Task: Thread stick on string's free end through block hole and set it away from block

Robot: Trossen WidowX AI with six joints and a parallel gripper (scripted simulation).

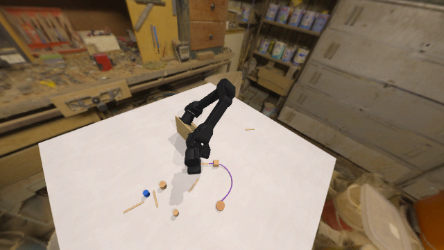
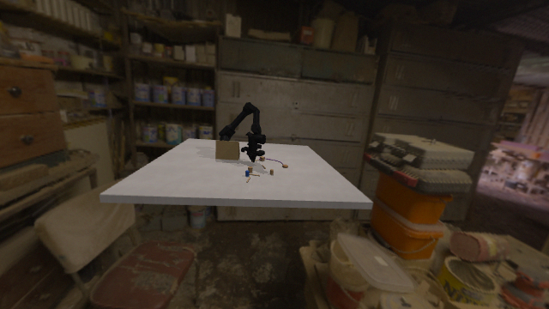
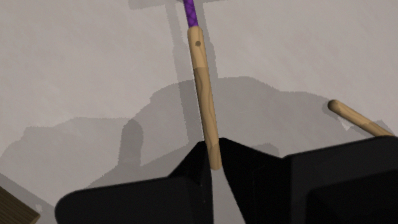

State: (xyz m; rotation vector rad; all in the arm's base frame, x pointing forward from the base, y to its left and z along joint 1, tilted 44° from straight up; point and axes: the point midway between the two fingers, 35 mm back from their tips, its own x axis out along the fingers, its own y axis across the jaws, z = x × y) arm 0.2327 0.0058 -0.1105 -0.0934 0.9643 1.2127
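The thin wooden stick (image 1: 205, 163) (image 3: 204, 90) is held by its end in my gripper (image 3: 212, 147) (image 2: 254, 160), which is shut on it, a little above the table. The purple string (image 1: 232, 182) (image 3: 190, 12) leaves the stick's far end. In the top view a short piece of string shows between the stick and the small wooden block (image 1: 216, 162) (image 2: 262, 159), and the string comes out again on the block's other side. It curves to the round button (image 1: 220, 205) (image 2: 285, 166). The stick is wholly outside the block, which is out of the wrist view.
A loose stick (image 1: 193, 185) (image 3: 360, 119) lies near the gripper. Two more sticks (image 1: 155, 198) (image 1: 133, 207), a blue cylinder (image 1: 146, 194) and two wooden pieces (image 1: 162, 185) (image 1: 175, 212) lie farther off. An upright board (image 1: 184, 130) (image 2: 227, 150) stands by the arm's base. Another stick (image 1: 250, 129) lies far right.
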